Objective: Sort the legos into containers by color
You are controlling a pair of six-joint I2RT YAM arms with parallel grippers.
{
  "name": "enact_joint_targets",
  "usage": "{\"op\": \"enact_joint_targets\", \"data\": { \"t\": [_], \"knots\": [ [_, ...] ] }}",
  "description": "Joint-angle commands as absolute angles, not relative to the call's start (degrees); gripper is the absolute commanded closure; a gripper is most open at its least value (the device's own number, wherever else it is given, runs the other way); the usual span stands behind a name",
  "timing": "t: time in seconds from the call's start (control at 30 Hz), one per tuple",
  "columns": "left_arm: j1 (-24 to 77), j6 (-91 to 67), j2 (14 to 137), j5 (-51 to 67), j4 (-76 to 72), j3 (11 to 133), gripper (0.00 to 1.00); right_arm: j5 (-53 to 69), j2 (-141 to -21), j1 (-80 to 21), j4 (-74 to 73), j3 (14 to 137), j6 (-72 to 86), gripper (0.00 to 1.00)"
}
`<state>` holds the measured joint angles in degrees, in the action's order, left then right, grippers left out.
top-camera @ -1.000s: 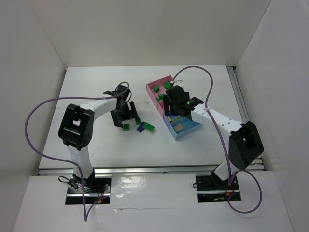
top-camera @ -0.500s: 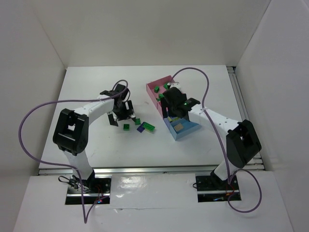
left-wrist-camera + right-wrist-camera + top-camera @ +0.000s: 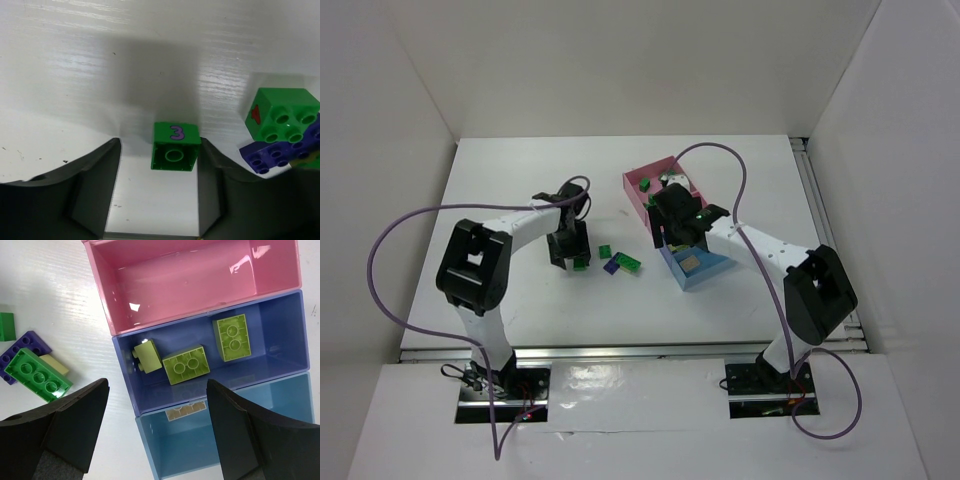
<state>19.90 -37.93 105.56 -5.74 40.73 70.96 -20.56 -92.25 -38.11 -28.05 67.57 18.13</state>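
Observation:
My left gripper (image 3: 160,167) is open and low over the table (image 3: 520,180), its fingers either side of a small dark green lego (image 3: 175,146) marked with a purple 3. The lego lies close to the right finger (image 3: 215,170). In the top view this gripper (image 3: 570,252) stands over that lego (image 3: 581,264). My right gripper (image 3: 156,390) is open and empty above the containers. The periwinkle box (image 3: 280,325) holds three yellow-green legos (image 3: 186,365). The pink box (image 3: 195,285) beside it shows bare. The light blue box (image 3: 225,440) holds a cream lego (image 3: 690,262).
A green lego (image 3: 282,120) and a purple one (image 3: 275,152) lie just right of my left gripper. In the right wrist view a long green lego (image 3: 39,374), the purple one (image 3: 22,352) and a cream one (image 3: 54,365) lie left of the boxes. The far pink box (image 3: 638,180) holds green legos.
My left gripper has shifted slightly left and is now around the small green lego. My right gripper has shifted slightly left over the boxes.

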Motion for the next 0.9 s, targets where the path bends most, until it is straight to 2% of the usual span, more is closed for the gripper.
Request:
{"op": "enact_joint_targets", "data": {
  "t": [0.0,0.1,0.2,0.47,0.63,0.87],
  "knots": [
    [19.51,-36.83,106.52,-7.38,40.78,71.54,0.36,-20.92,-92.20,-38.58,-28.92,69.79,18.11,0.14],
    [19.51,-36.83,108.01,-7.48,40.78,74.34,0.52,-21.45,-92.20,-38.58,-28.92,69.79,18.11,0.14],
    [19.51,-36.30,108.02,-6.77,41.40,76.55,0.58,-22.15,-92.20,-38.58,-28.92,69.79,18.11,0.14],
    [19.51,-33.75,103.97,5.43,38.77,89.37,0.58,-26.98,-86.32,-38.06,-26.19,66.80,18.63,0.14],
    [20.56,-33.75,109.22,11.68,35.51,99.30,0.56,-30.40,-82.54,-37.53,-24.18,64.87,20.56,0.14],
    [21.88,-36.56,120.75,12.74,34.20,119.23,0.50,-32.43,-77.53,-36.91,-24.17,62.23,22.14,0.14]
  ]
}}
